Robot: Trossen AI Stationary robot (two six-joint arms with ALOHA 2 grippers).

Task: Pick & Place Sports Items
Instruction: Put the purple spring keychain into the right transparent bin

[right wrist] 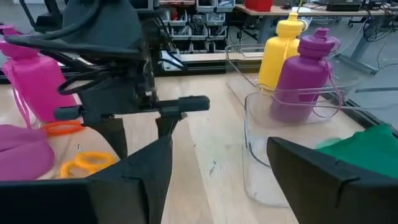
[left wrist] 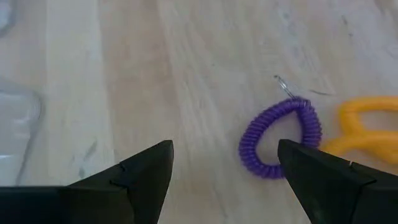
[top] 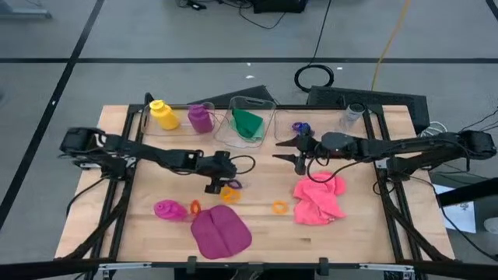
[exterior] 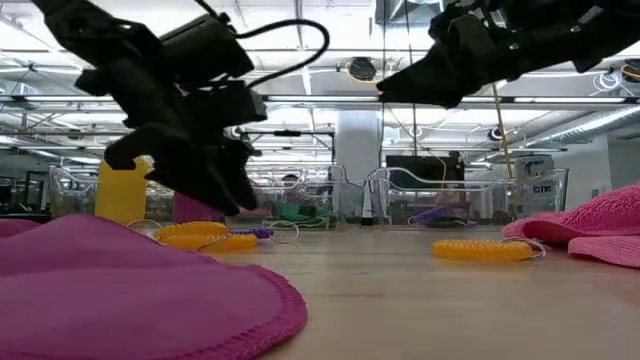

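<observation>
- Done — green cloth [top: 248, 124] in a clear bin [top: 268, 105], top centre.
- Left — pink cloth [top: 319, 199], magenta cloth [top: 220, 232], purple ring [left wrist: 280, 138], mid-table.
- Left gripper [left wrist: 227, 177] open above the purple ring; right gripper [top: 286, 149] open, empty.

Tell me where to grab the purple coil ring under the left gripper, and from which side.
Probably from straight above: the purple coil ring lies flat on the table. Pinch the coil's bare arc, away from the yellow ring alongside. The left gripper hangs open just above.
</observation>
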